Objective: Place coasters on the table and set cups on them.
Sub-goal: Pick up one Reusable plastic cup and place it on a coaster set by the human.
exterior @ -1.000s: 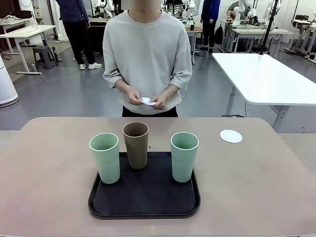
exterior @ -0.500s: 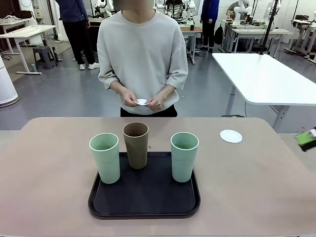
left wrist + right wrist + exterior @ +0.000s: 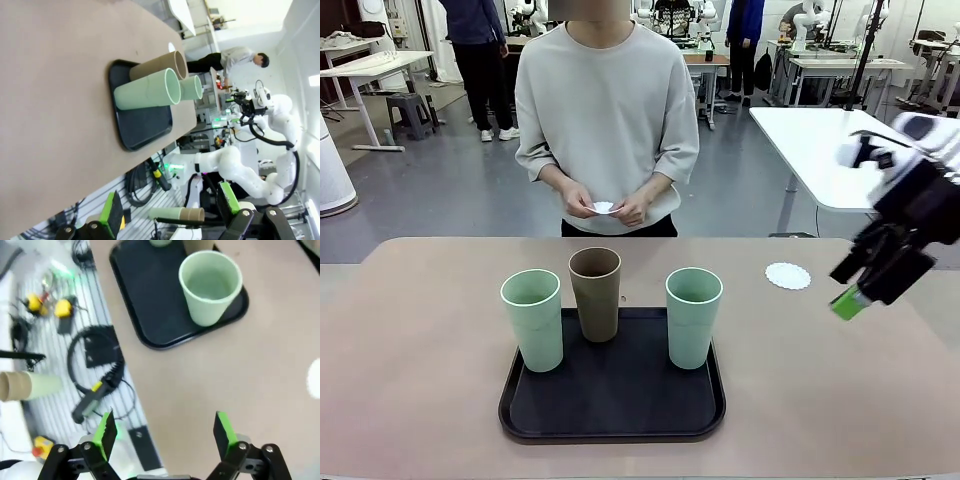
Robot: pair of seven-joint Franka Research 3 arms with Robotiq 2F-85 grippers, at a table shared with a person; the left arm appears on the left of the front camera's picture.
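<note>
Three cups upright on the black tray [image 3: 610, 405]: left mint cup [image 3: 532, 320], brown cup [image 3: 595, 295], right mint cup [image 3: 693, 318]. One coaster [image 3: 788, 276] flat on the table [image 3: 420, 330], right of tray. Another coaster [image 3: 605, 207] in the person's hands [image 3: 638, 208]. Right gripper [image 3: 847, 287] spread wide, empty, near the laid coaster. Left gripper [image 3: 170, 212] spread, empty, well apart from tray. Judged: tumblers light, stiff, tippable; best gripped across mid-wall. Doilies flimsy.

R arm [image 3: 924, 130] white, R gripper [image 3: 847, 286] blk (green pads [image 3: 847, 301]); person's sweatshirt [image 3: 608, 110] grey.
</note>
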